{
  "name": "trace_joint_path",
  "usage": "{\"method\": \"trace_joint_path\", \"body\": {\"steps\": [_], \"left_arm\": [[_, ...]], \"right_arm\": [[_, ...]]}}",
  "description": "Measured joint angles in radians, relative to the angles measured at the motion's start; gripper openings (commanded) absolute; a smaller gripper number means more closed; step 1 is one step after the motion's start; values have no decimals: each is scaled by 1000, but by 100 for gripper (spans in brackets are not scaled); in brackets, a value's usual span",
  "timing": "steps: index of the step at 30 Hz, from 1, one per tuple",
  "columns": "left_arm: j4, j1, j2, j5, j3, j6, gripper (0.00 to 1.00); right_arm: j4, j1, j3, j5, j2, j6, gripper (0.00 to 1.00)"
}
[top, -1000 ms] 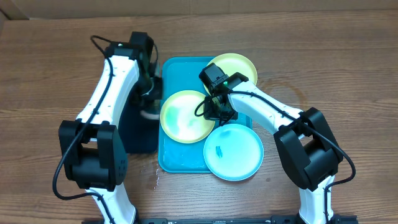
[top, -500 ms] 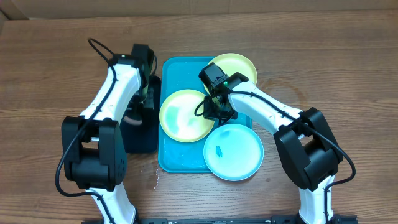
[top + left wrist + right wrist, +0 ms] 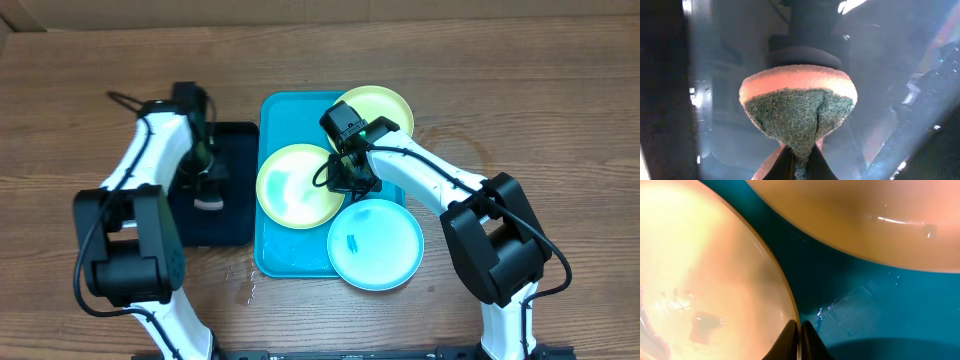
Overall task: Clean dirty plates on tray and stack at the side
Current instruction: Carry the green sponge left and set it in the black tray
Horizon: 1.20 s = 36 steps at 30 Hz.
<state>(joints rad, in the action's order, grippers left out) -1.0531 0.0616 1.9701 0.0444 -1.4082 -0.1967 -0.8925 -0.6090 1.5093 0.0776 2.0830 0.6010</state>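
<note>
Left side: the left gripper (image 3: 800,159) has its jaws pinched tight on the sponge (image 3: 799,107), which hangs over the black tray (image 3: 235,150).
Right side: the right gripper (image 3: 352,178) has its jaws clamped on the right rim of the middle plate (image 3: 300,187).
Plate place: it lies on the turquoise tray (image 3: 275,115), near the tray's left wall.
Direction: we judge that the sponge must go down, into the black tray.
Nearer arm: the left one, and the plate's left half is free for it.
</note>
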Motion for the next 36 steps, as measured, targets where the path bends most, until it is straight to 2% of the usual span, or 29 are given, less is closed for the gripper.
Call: {"method": "trace_joint_path", "body": {"steps": [1, 2, 3, 4, 5, 6, 8, 12, 18, 21, 29, 31, 33, 35, 36], "left_arm": [[0, 16, 0, -13, 0, 4, 6], [2, 32, 0, -29, 0, 8, 8], [3, 43, 0, -42, 0, 11, 17], [4, 51, 0, -55, 0, 14, 34], [5, 56, 0, -68, 0, 16, 57], [5, 57, 0, -74, 0, 19, 69], [3, 56, 0, -93, 0, 21, 71], [-29, 56, 0, -146, 0, 19, 67], [-43, 56, -34, -195, -6, 20, 68], [-45, 56, -118, -204, -19, 19, 68], [-36, 56, -486, -209, -72, 9, 69], [-42, 56, -558, -209, -76, 8, 71], [-52, 56, -602, -209, -77, 3, 77], [-67, 56, -631, -210, -77, -6, 100], [-76, 56, -639, -210, -77, -9, 100]], "right_arm": [[0, 0, 0, 0, 0, 0, 7], [0, 0, 0, 0, 0, 0, 13], [0, 0, 0, 0, 0, 0, 20], [1, 0, 0, 2, 0, -2, 29], [2, 0, 0, 2, 0, -4, 38], [3, 0, 0, 4, 0, -6, 42], [3, 0, 0, 5, 0, -3, 45], [2, 0, 0, 11, 0, -2, 44], [3, 0, 0, 12, 0, -2, 43], [4, 0, 0, 12, 0, -2, 43], [29, 0, 0, 13, 0, -3, 43], [48, 0, -2, 12, 0, -2, 42], [58, 0, -8, 12, 0, -2, 37], [61, 0, -14, 12, 0, -1, 32], [63, 0, -16, 12, 0, -2, 31]]}}
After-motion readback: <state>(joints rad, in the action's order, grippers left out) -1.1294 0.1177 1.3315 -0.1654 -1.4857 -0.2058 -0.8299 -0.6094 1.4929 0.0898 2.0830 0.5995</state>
